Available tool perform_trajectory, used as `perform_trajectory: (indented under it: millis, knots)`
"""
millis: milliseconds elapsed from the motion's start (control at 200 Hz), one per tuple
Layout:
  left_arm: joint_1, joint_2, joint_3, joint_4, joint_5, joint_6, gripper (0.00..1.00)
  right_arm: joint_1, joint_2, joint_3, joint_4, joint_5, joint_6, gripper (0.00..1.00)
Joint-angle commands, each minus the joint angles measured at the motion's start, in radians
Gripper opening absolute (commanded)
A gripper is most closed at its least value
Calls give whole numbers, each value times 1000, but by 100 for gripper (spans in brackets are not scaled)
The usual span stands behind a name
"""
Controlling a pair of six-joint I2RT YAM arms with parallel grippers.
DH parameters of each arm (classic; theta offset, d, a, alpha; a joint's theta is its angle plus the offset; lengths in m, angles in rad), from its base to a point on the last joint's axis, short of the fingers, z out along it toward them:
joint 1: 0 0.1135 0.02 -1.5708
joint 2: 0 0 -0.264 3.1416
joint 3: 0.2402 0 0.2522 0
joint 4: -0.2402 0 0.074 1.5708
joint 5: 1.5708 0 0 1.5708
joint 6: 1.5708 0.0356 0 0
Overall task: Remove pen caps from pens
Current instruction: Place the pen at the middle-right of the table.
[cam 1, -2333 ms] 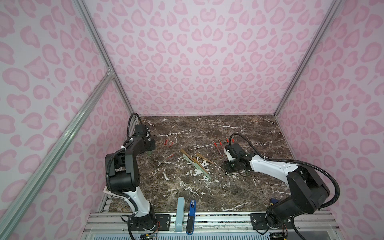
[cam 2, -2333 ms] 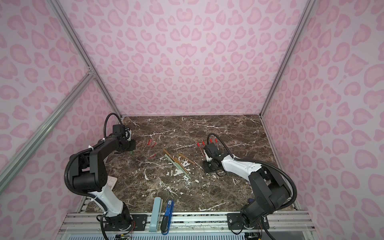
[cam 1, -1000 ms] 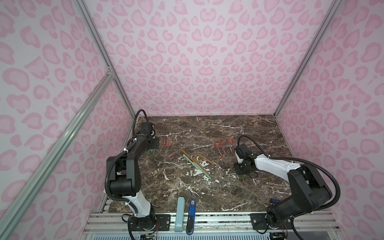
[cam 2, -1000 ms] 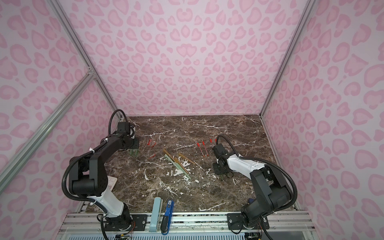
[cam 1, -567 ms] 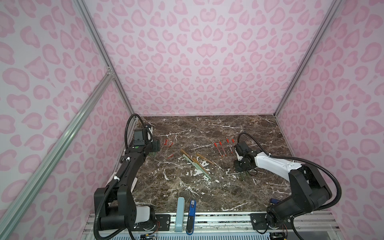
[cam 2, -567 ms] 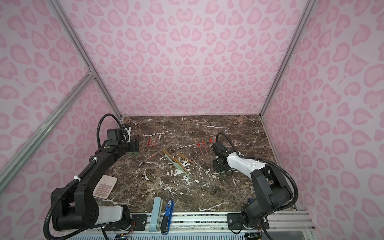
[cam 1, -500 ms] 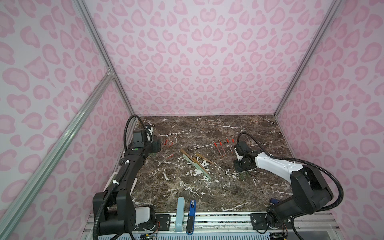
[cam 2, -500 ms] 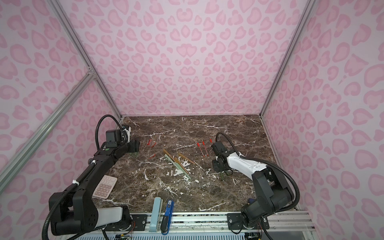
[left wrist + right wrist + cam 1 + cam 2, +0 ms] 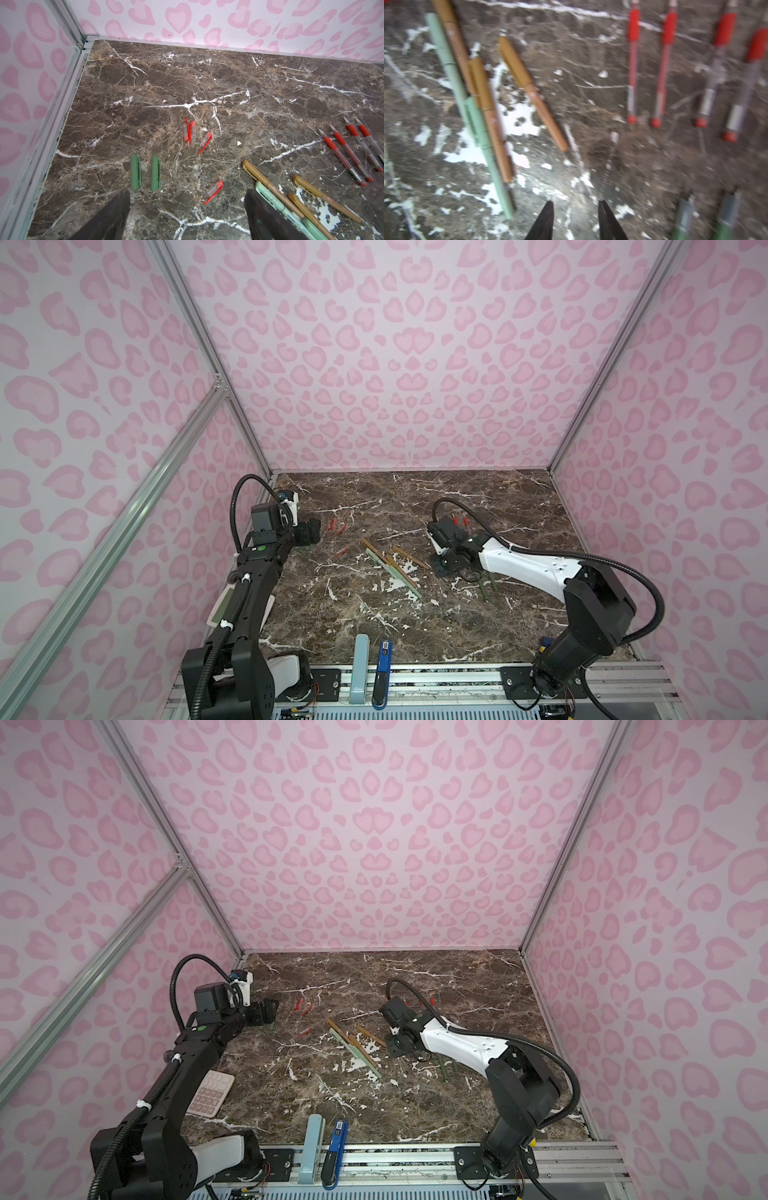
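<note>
Mind the capped pens (image 9: 492, 124) bunched mid-way across the worktop (image 9: 478, 614), touching and overlapping, so easy to drag a neighbour along. Note left pincer (image 9: 187, 199) wide and empty by the green caps (image 9: 135, 175), right pincer (image 9: 576, 209) narrowly parted, holding nothing — still wide enough to straddle a barrel.

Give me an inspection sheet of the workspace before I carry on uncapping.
Surface: brown marble table, white-veined.
Job's things: four red pens uncapped, in a row; four red caps loose near two green caps; two dark green pens uncapped; five capped pens, three tan, two mint, bunched.
Clutter: pale-blue case and blue-and-black tool at the front edge; pink calculator beside the left arm.
Grippers: left gripper open, empty, by the green caps; right gripper open, nothing between the jaws.
Cables: black hoses arch over both wrists, off the pens.
Surroundings: pink-patterned walls, aluminium frame.
</note>
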Motion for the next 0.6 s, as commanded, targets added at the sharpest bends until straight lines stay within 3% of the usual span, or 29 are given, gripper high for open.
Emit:
perform_trajectory:
  millis: [0,275,500,590]
  knots:
    - [14,-16,3,24,31,-30,89,61,98,112,-15,-15,1,37]
    - [33,-38,2,28,54,-61,91,158,369,452,-92,-49,-49,36]
    - [45,-49,-18,40,58,-62,91,157,535,678,-192,-53,-79,34]
    - [47,-52,-18,46,63,-61,91,156,558,697,-198,-49,-92,31]
